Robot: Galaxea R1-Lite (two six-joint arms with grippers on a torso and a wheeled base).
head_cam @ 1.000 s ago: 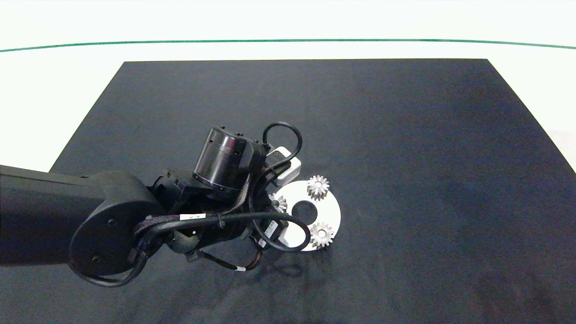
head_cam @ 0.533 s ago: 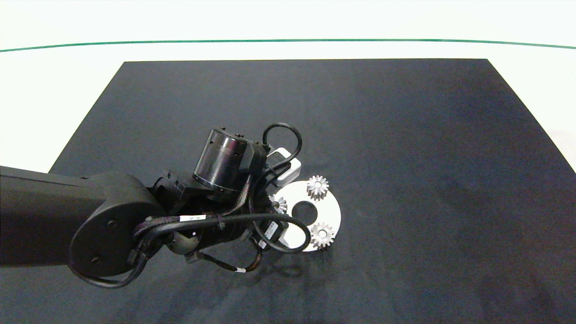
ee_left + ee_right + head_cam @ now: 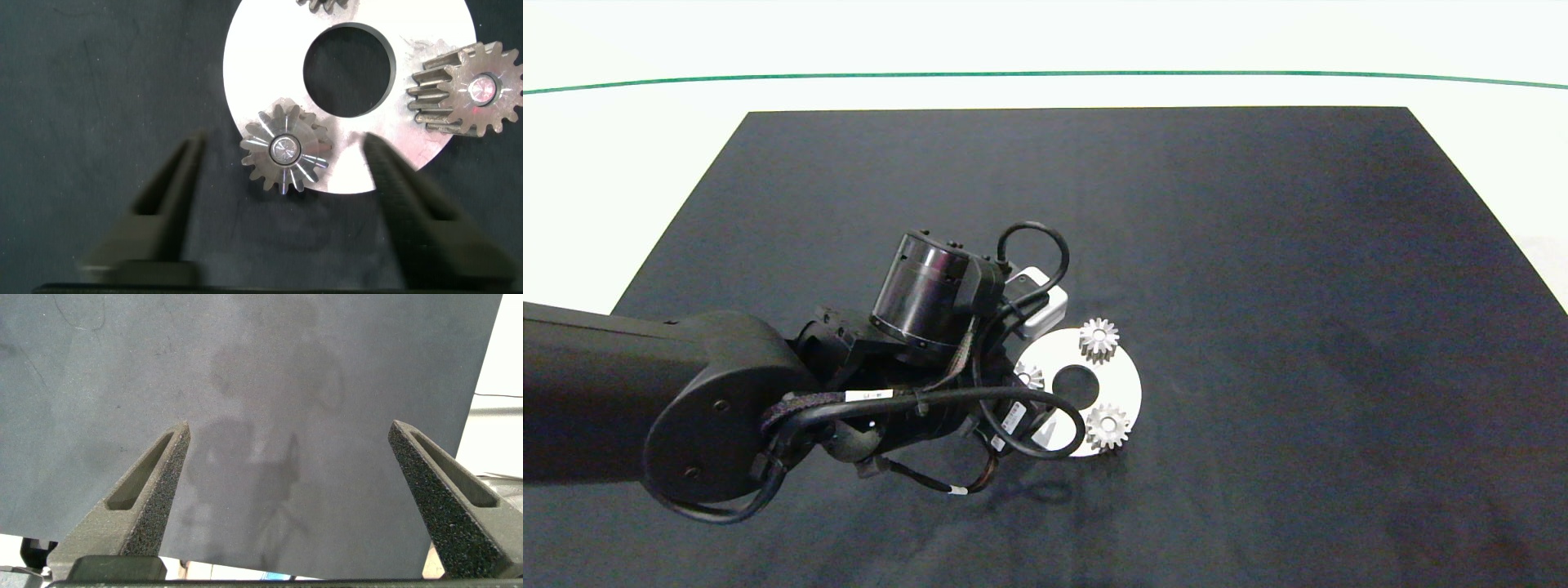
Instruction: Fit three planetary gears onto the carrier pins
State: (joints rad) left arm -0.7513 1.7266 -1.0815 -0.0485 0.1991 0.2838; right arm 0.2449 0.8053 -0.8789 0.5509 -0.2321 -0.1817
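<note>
The white carrier disc (image 3: 1125,384) lies on the black mat, and a planetary gear sits on each of its three carrier pins. Two gears (image 3: 1099,337) (image 3: 1107,425) stand clear on the far and near sides. The third gear (image 3: 1029,377) is at the disc's left edge, half under my left arm. In the left wrist view this gear (image 3: 284,149) is flat on the disc (image 3: 270,49), with a pin top (image 3: 284,148) showing in its bore. My left gripper (image 3: 284,140) is open; its fingers (image 3: 167,196) stand on either side of the gear without touching it. My right gripper (image 3: 290,429) is open, holding nothing.
The black mat (image 3: 1258,245) covers most of the white table (image 3: 621,163). A green line (image 3: 1045,74) runs along the far side. The right arm is outside the head view; its wrist camera shows only mat and a strip of table edge (image 3: 498,384).
The left gear has dropped slightly lower onto the disc. My left arm has stayed in almost the same place.
</note>
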